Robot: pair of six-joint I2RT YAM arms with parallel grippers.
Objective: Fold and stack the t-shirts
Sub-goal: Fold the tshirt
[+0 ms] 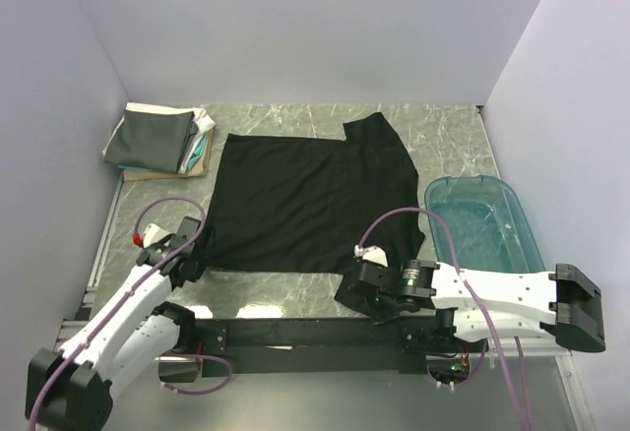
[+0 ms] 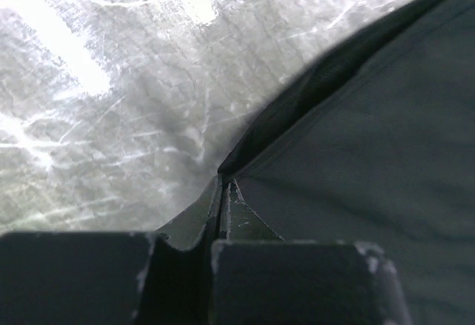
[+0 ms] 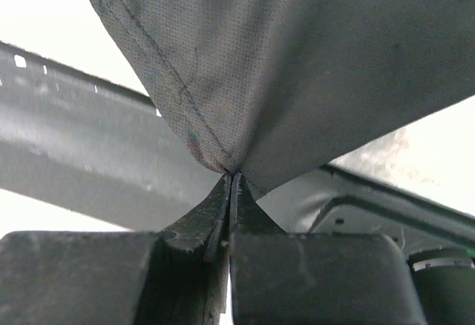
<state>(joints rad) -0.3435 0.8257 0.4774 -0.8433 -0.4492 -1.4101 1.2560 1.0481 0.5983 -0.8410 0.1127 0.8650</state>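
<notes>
The plain black t-shirt [image 1: 295,200] lies spread on the marble table [image 1: 443,146], one sleeve at its far right. My left gripper [image 1: 200,252] is shut on its near-left corner; the left wrist view shows the tips [image 2: 225,185] pinching the hem [image 2: 312,95] just above the table. My right gripper [image 1: 349,283] is shut on the near-right corner, and in the right wrist view [image 3: 231,173] the cloth [image 3: 312,65] hangs lifted from the tips. A stack of folded shirts [image 1: 157,139], dark grey on top with white, teal and tan edges, sits at the far left.
A translucent teal plastic tub [image 1: 484,222] stands on the right, beside my right arm. White walls close in the table at the left, back and right. A black rail [image 1: 295,331] runs along the near edge between the arm bases.
</notes>
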